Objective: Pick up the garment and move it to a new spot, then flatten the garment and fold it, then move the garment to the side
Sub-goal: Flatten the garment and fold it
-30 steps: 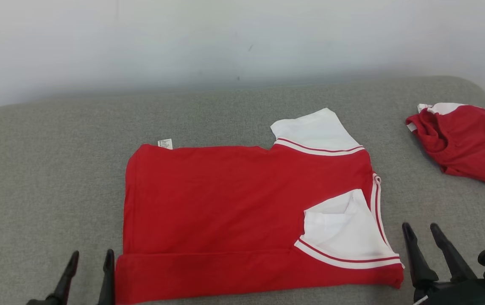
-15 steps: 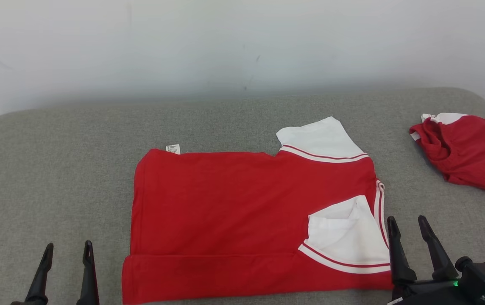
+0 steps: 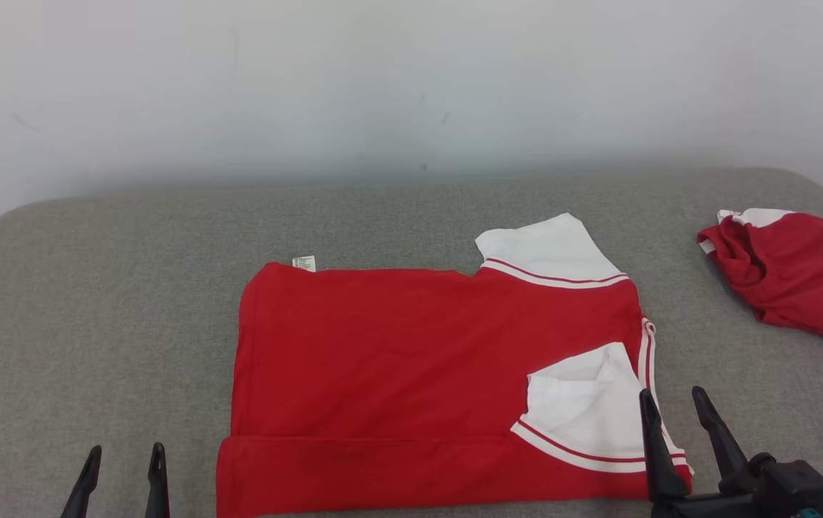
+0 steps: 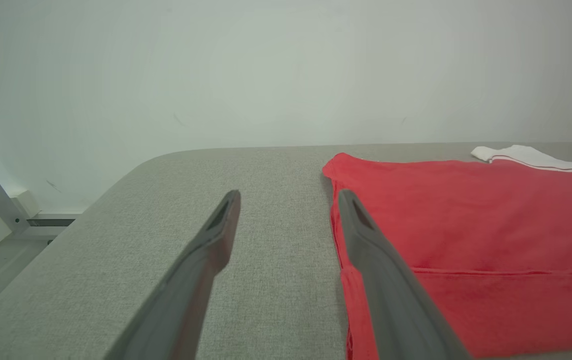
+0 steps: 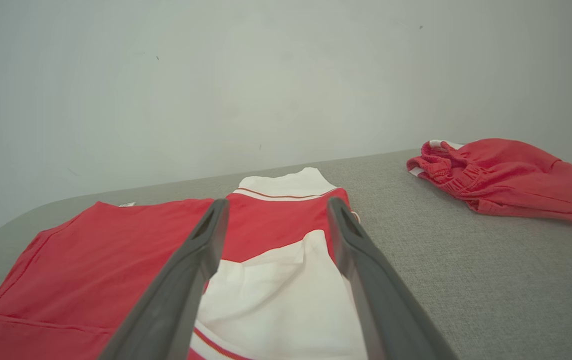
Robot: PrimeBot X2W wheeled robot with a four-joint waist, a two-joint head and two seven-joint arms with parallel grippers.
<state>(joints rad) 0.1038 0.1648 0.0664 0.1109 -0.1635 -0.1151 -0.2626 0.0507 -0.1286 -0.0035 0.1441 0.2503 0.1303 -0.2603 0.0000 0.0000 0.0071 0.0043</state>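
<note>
Head view: garment (image 3: 419, 360) lies flat mid-bench (image 3: 95, 288). 6 o'clock edge is folded over, 5 o'clock sleeve tucked in, 1 o'clock sleeve sticks out. Likely status: relocate + flatten done, fold partway, move-aside not yet done. Left hand (image 3: 127, 450) at 7 o'clock and right hand (image 3: 672, 394) at 5 o'clock are both wide, empty. Garment's near edge is almost all in the frame. Second red garment (image 3: 793, 273) sits bunched at 3 o'clock.

Left wrist view: left hand (image 4: 288, 195) wide, just beside the garment's (image 4: 466, 225) edge; contact unclear.

Right wrist view: right hand (image 5: 277, 202) wide, over the tucked sleeve (image 5: 276, 280); touching or above, can't tell. Layer count unreadable.
</note>
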